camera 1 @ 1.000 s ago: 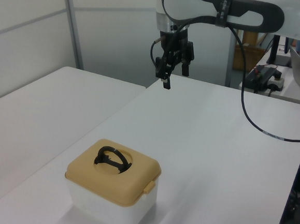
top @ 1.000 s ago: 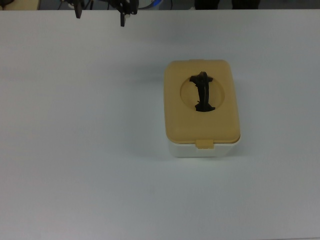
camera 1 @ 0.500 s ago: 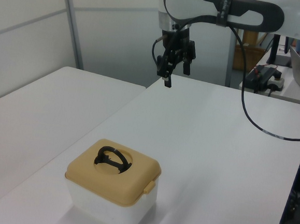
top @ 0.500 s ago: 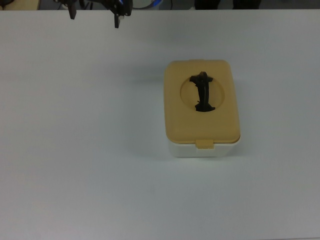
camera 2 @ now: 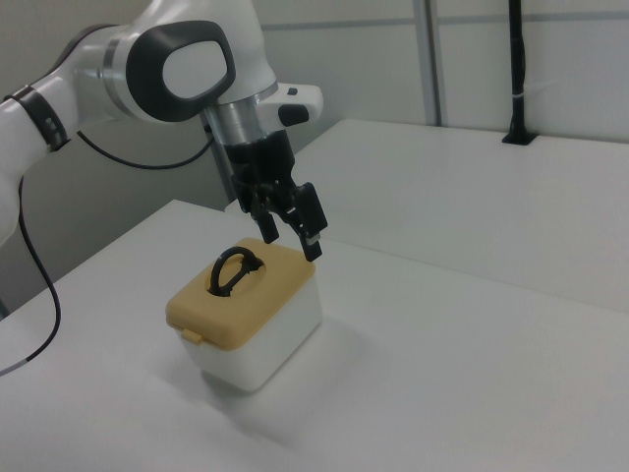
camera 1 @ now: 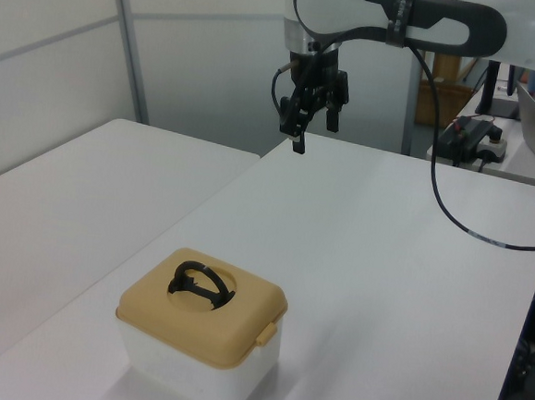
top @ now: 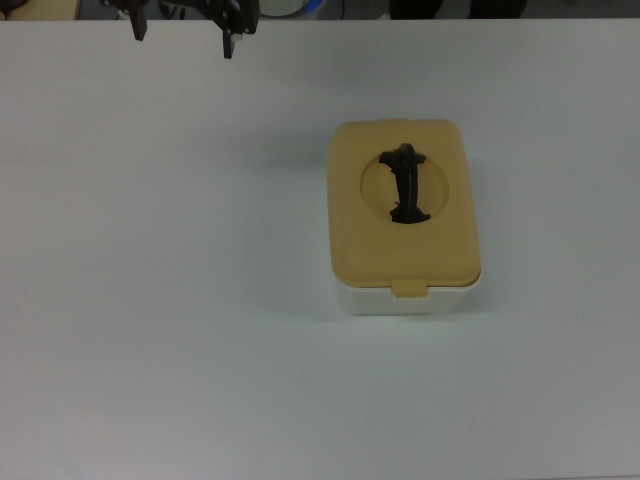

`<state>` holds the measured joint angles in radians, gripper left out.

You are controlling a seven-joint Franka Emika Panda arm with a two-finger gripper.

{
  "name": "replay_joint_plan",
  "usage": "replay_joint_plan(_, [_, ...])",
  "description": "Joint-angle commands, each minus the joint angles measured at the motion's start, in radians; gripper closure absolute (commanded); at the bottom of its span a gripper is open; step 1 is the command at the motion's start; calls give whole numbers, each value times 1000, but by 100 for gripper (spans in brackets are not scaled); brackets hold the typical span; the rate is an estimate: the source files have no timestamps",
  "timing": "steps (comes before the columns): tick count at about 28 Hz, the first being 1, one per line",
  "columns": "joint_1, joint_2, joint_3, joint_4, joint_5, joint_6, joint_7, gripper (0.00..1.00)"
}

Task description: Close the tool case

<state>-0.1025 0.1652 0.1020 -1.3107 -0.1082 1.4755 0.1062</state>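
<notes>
Left view showing tool case sitting near front of white counter, tan lid lying flat and square on white tub, black handle poking up from round recess. Hand hanging high near far edge, well apart from case, fingers spread, gripping nothing. Guessing closing part is basically done; next move maybe just pressing front tab down. No brands or writing readable anywhere.
</notes>
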Motion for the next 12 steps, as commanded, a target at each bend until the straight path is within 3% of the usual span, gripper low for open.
replay_joint_plan(1, [-11, -15, -5, -24, 19, 29, -22, 0])
replay_joint_plan(12, [-19, -13, -5, -21, 18, 31, -19, 0])
